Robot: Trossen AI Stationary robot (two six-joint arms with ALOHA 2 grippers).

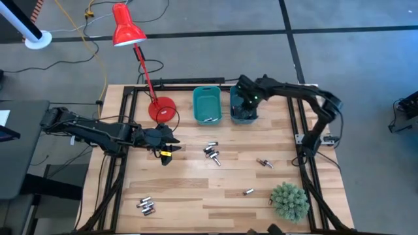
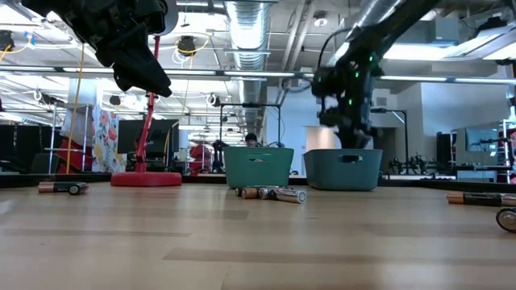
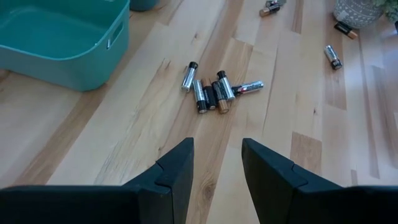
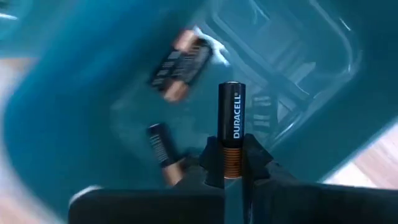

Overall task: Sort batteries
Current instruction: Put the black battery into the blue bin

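Note:
Over the dark teal bin (image 1: 243,112), my right gripper (image 4: 231,152) is shut on a black and copper battery (image 4: 232,118). Other batteries (image 4: 180,62) lie on this bin's floor. A lighter teal bin (image 1: 207,104) stands to its left. A small heap of batteries (image 3: 211,93) lies on the wooden table in front of my left gripper (image 3: 217,174), which hovers open above the table's left half and touches nothing. Single batteries (image 1: 264,162) (image 1: 248,191) and a small group (image 1: 145,206) lie scattered nearer the front. My right gripper pinches the battery's copper-coloured end (image 4: 231,163) between its two fingers. The fingers come from above, pointing steeply down, and the battery lies along them. Its black part sticks out past the fingertips toward the bin's floor, clear of the bin.
A red desk lamp (image 1: 127,29) stands with its base (image 1: 161,109) at the table's far left, beside the lighter bin. A green potted plant (image 1: 289,200) sits at the near right corner. Black frame rails (image 1: 302,153) run along the table's edges.

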